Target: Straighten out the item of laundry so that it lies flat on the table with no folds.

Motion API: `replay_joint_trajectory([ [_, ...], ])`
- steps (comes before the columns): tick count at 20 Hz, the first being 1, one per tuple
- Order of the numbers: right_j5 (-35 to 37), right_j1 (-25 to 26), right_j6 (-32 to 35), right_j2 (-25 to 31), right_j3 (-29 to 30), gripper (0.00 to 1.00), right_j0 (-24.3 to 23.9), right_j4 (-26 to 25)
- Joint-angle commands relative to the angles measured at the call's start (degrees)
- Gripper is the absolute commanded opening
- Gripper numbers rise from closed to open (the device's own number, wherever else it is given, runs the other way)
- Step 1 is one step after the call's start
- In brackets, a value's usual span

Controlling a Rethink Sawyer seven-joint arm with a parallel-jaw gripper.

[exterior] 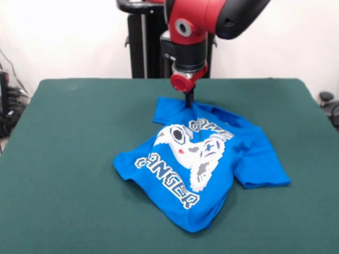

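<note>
The bright blue T-shirt (249, 159) lies crumpled on the dark green table (69, 159), a little right of the middle. Its white controller print and "GAME CHANGER" lettering face up, creased and slanted. One sleeve spreads out to the right and the lower part is bunched towards the front. My gripper (189, 103) comes straight down from the red arm onto the shirt's far edge. Its dark fingers stand together as one narrow bar, shut on the blue cloth there.
The robot's black pedestal (143, 42) stands behind the table's far edge. Cables and dark gear (8, 106) lie off the table's left side, and a small dark object (326, 98) sits off its right side.
</note>
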Motion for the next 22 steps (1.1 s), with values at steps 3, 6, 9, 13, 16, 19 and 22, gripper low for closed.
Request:
replay_joint_trajectory([
  [3,1.10,0.03,-22.13,14.04,5.37,0.00,-1.66,1.10],
  [6,1.20,-0.73,-22.09,14.41,5.88,0.00,-1.75,0.82],
  [9,1.31,-1.48,-21.09,14.63,6.25,0.00,-1.54,0.34],
  [13,1.69,-1.71,-21.41,14.89,6.19,0.00,-2.00,0.21],
  [16,1.69,-2.51,-20.98,14.86,6.75,0.00,-1.74,-0.17],
  [19,2.01,-2.94,-20.19,14.81,6.47,0.00,-1.61,-0.37],
  [22,2.60,-2.61,-19.94,14.96,5.66,0.00,-1.78,-0.48],
])
